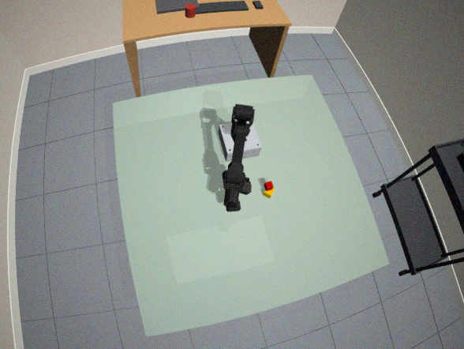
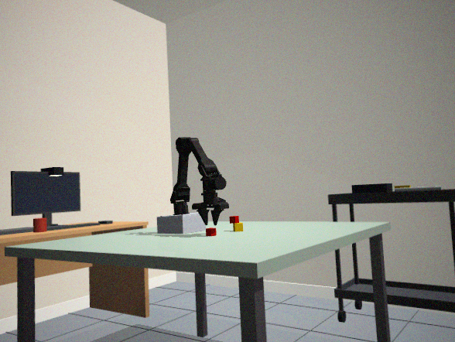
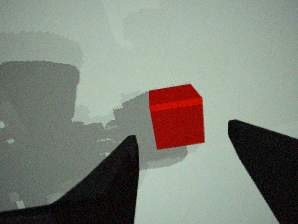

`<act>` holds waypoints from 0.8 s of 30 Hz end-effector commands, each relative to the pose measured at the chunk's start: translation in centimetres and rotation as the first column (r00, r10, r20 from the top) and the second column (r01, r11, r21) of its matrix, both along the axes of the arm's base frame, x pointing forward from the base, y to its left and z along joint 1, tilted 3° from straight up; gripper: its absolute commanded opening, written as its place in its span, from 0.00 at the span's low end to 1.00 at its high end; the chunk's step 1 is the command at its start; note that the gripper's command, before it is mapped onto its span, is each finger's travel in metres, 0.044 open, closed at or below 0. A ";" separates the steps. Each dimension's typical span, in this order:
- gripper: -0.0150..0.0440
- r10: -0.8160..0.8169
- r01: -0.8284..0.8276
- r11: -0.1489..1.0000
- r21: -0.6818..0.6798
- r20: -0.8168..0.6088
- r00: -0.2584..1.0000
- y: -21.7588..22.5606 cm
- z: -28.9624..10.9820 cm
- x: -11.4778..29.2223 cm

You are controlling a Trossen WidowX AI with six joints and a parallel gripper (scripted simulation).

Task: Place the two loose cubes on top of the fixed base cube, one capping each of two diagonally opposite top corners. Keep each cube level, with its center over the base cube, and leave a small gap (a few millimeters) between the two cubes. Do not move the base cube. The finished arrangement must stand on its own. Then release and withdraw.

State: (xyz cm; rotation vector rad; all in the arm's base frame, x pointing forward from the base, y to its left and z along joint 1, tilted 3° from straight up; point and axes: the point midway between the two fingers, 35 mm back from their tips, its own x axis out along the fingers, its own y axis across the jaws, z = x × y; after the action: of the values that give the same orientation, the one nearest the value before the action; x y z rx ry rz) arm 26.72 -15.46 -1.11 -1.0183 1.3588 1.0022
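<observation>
Above the pale green table (image 1: 213, 308) (image 2: 217, 247), hanging with fingertips down over the loose red cube (image 2: 210, 232) (image 3: 179, 122); claw (image 2: 210, 224) (image 3: 182, 134) parted, grasping nothing. In the wrist view, seen between the two fingertips, nearer the left one, touching neither. Hidden under the arm (image 1: 237, 151) (image 2: 202, 155) from the top. Off to the right in the top view, sitting on the yellow base cube (image 1: 268, 193) (image 2: 238, 227), capping one corner and overhanging it: the other red cube (image 1: 269, 185) (image 2: 234, 219), looking level. Opposite corner of the yellow one still uncapped. Farther back, under the arm's foot: a pale grey block (image 1: 252, 144) (image 2: 170, 224).
</observation>
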 end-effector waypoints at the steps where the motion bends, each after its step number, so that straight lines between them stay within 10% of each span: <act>1: 0.70 0.003 -0.003 1.000 -0.005 -0.001 1.000 -0.1 -0.7 0.0; 17: 0.70 0.003 -0.003 1.000 -0.005 -0.001 1.000 -0.2 -3.0 -0.1; 24: 0.43 0.003 -0.003 1.000 -0.005 -0.001 1.000 -0.2 -3.0 -0.1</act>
State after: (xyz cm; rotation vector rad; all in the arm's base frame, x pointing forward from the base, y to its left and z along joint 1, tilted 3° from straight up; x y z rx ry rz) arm 26.60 -15.52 -4.08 -1.0176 1.3592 1.0028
